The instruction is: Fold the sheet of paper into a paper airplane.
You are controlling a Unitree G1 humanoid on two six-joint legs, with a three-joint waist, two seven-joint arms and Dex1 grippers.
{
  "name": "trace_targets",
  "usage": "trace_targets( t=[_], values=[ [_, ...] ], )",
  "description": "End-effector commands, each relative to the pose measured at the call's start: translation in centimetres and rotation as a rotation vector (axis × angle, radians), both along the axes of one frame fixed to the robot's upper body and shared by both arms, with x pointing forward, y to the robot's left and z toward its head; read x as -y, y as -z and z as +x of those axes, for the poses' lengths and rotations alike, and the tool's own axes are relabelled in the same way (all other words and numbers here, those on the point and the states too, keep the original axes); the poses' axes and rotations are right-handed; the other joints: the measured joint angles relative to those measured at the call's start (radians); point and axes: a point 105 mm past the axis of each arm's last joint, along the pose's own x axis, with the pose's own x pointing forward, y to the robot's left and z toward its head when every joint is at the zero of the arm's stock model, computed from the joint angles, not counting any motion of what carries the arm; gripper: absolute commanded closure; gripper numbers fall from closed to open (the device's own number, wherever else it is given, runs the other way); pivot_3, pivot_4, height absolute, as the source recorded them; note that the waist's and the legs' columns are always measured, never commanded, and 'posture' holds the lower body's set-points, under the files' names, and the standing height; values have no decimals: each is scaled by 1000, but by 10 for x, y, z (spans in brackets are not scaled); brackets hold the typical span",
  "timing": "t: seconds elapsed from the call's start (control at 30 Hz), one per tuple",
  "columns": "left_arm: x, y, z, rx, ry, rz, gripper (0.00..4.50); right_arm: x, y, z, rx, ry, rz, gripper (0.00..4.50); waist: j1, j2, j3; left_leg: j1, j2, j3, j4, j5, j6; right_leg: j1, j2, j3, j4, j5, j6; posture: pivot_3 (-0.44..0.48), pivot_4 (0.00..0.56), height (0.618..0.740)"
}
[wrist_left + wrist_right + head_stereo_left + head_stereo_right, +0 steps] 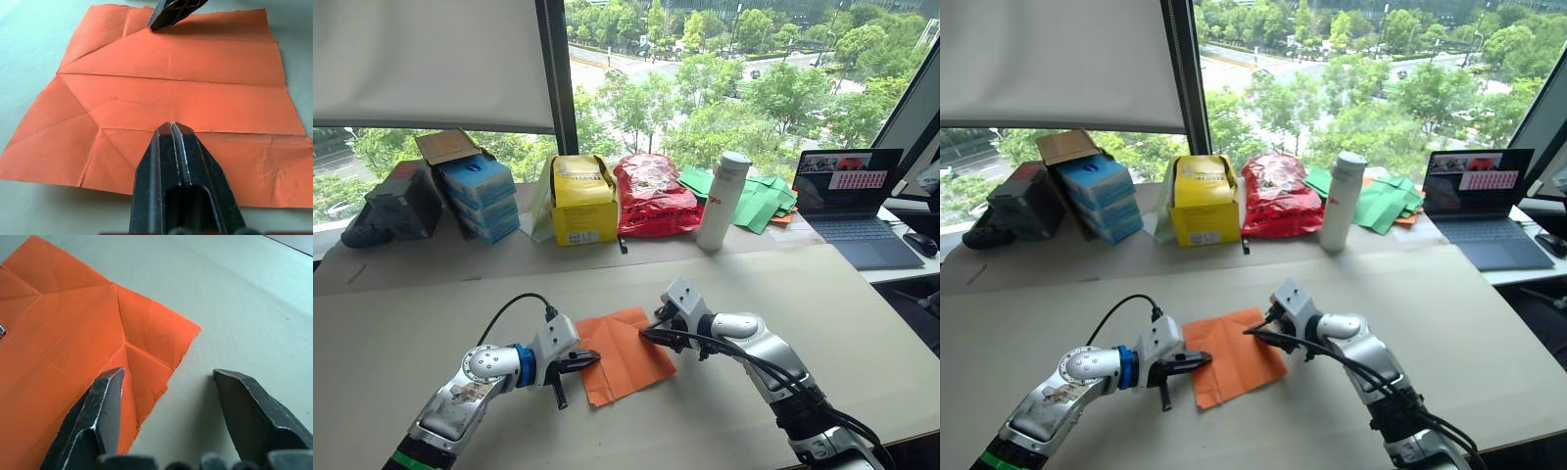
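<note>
From the head views, the sheet of paper (623, 354) is lying flat and unfolded on the table (822, 294), between the two grippers. At the back, a yellow box (582, 201) is standing open — I cannot tell what is in it.

In the left wrist view, the left gripper (172, 128) is resting on the sheet's near edge with its fingers pressed together, gripping nothing.

In the right wrist view, the right gripper (166, 382) is standing spread, one finger over the sheet's corner, the other over bare table. With nothing pinning the thin sheet firmly, a push risks sliding or crumpling it — folds would then be missing the creases.
</note>
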Motion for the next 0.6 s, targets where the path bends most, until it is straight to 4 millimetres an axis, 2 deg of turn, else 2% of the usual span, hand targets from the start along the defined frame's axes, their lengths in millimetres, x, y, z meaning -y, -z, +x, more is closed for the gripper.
trace_targets(
  t=[0.03,0.37,0.47,0.6],
  values=[
    [0,9,0,-24,-6,32,4500,-4,-5,8,-42,35,69,1247,-1,0,0,0,0,0,0,0,0,0,0,0,0,0,0,0,150,740],
    [-2,9,0,-22,-11,41,4500,-21,4,7,-125,23,130,1247,-4,0,0,0,0,0,0,0,0,-1,1,0,2,0,0,0,150,740],
    [-2,9,-1,-24,-13,43,4500,-25,1,8,-127,21,161,1988,-4,0,0,0,0,0,0,0,0,-1,1,0,2,0,0,0,150,740],
    [-3,9,-2,-25,-15,45,4500,-25,2,8,-137,25,171,3378,-4,0,0,0,0,0,-1,0,0,-2,1,0,2,0,0,0,150,740]
  ],
)
